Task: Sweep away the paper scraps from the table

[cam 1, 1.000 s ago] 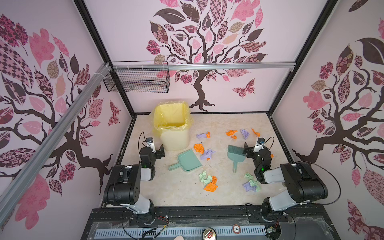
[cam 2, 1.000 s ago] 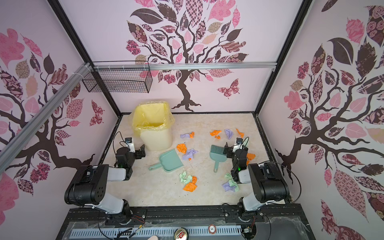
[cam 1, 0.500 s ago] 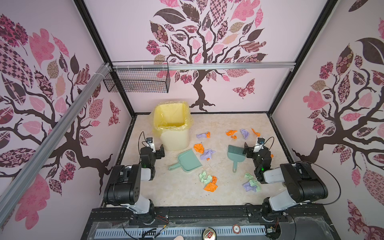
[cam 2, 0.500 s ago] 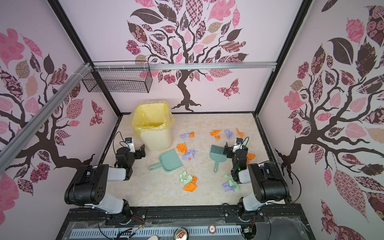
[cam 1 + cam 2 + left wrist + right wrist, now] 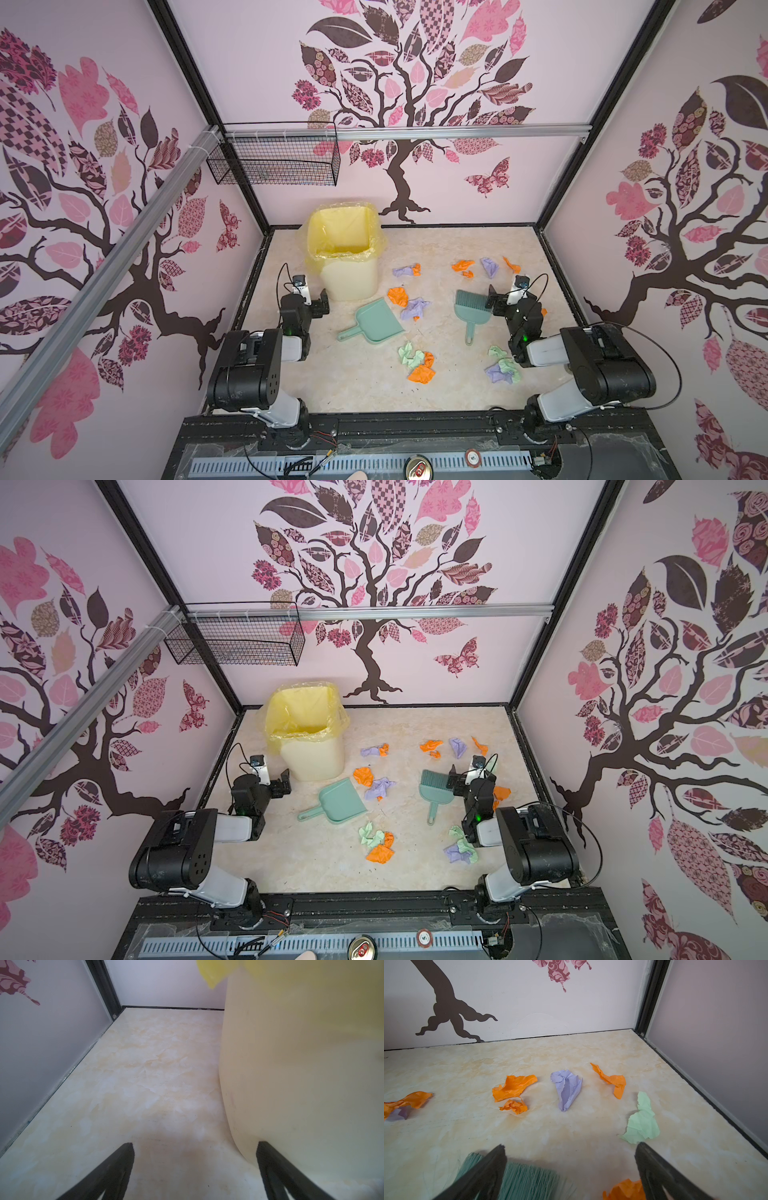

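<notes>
Change: nothing has moved over the last second; both arms, both tools and every scrap lie as they did.
Meaning for the task: I judge the sweeping has not begun. No tool is held, and no scrap is in the dustpan [image 5: 376, 322].
Paper scraps: the paper scraps [image 5: 419, 365] are all on the table [image 5: 361, 390]. An orange and lilac pair lies just beyond the dustpan's far corner, and a green and orange clump lies near its front edge. The others lie well to its right, some in a far row and some close to the right arm's base.
Brush: the brush [image 5: 469, 305] lies flat to the right of the dustpan, apart from it.
Bin: the bin [image 5: 351, 278] stands just behind the dustpan.
Left gripper: the left gripper [image 5: 321, 302] sits low to the left of the dustpan with its jaws spread and nothing between them. Its wrist view shows bare table top, with the bin's wall on the right.
Right gripper: the right gripper [image 5: 569, 1147] is to the right of the dustpan, over the brush's bristle end. Its jaws are wide apart and grip nothing.
Pose: both arms are folded low, with the forearms reaching away from the bases.
</notes>
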`<state>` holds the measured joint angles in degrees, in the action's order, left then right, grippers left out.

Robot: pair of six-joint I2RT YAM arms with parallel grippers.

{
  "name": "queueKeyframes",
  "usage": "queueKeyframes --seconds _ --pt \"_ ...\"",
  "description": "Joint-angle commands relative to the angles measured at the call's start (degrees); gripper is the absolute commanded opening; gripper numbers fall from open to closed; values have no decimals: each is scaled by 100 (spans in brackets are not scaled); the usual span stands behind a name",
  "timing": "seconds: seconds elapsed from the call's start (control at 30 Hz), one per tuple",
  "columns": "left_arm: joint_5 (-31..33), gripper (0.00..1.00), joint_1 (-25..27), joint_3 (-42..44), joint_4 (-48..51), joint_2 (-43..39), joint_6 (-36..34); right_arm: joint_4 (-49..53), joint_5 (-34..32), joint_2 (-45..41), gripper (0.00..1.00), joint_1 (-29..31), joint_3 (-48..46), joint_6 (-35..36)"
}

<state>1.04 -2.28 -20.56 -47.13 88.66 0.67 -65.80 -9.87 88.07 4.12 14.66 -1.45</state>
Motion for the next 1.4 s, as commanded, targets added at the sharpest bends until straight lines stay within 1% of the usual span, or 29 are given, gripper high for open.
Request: queueKeyframes --seconds 0.0,0.37,0.43,0.47,0.5,0.53,0.6,0.67,0.7,0.8,0.83,0.87,0.93,0.97,1.0,1.03,1.07,1.13,1.17,1.23,1.27,1.3,1.33,1.37 --pt "-17 96 -13 -203 -157 57 85 -82 -80 114 100 40 139 13" --pt "30 96 24 -177 -188 45 74 2 4 129 99 0 193 -23" --pt "43 97 1 -127 -335 -25 101 -141 -91 76 100 1 122 -17" --pt "34 97 -4 -116 -320 -130 116 -249 -257 7 99 -2 66 -98" --pt "35 97 -9 -159 -53 -377 138 -216 -432 -159 99 -6 22 -175" --pt "5 97 -18 -260 456 -686 108 49 -524 -458 100 -11 7 -197" --pt "-156 97 -18 -600 1749 -1345 -95 380 -569 -1097 99 -6 -81 -196" --pt "-387 96 -19 -929 2816 -1892 -311 977 -700 -1877 99 -23 -95 -790" --pt "-459 96 -26 -1047 3294 -2125 -347 1314 -725 -2250 100 -28 -88 -1301" --pt "-727 96 -125 -1172 4203 -2685 -343 2462 -936 -3157 100 -42 41 -2695" --pt "-875 96 -177 -1183 4432 -2832 -327 2788 -875 -3423 99 -41 57 -2853" --pt "-1132 96 -256 -1203 4680 -2976 -320 2991 -632 -3672 99 -41 55 -2814" --pt "-1737 96 -392 -1243 5213 -3223 -412 3736 -139 -3978 100 -38 241 -2751" --pt "-2112 95 -449 -1240 5457 -3341 -555 4140 103 -4034 99 -36 392 -2700" --pt "-2347 95 -465 -1240 5696 -3448 -726 4561 278 -4009 99 -41 551 -2611" --pt "-2430 95 -458 -1233 5899 -3544 -828 5001 318 -3945 100 -30 701 -2599" --pt "-2467 95 -464 -1211 6077 -3650 -907 5535 280 -3868 100 5 879 -2592" --pt "-2454 94 -465 -1104 6294 -3874 -1027 6537 -235 -3689 100 228 1163 -2652" --pt "-2450 95 -471 -1027 6342 -4003 -1054 6997 -520 -3604 100 421 1285 -2665" --pt "-2505 94 -466 -944 6602 -4192 -1172 7562 -989 -3476 99 920 1367 -2698" --pt "-2563 94 -466 -928 6775 -4265 -1240 7751 -1117 -3392 96 1183 1386 -2733" --pt "-2626 94 -473 -938 6935 -4307 -1290 7962 -1176 -3291 94 1356 1433 -2929" --pt "-2667 94 -473 -957 7080 -4330 -1317 8089 -979 -3196 93 1424 1493 -2953" --pt "-2741 94 -483 -984 7190 -4326 -1342 8134 -751 -3090 96 1522 1532 -2957"
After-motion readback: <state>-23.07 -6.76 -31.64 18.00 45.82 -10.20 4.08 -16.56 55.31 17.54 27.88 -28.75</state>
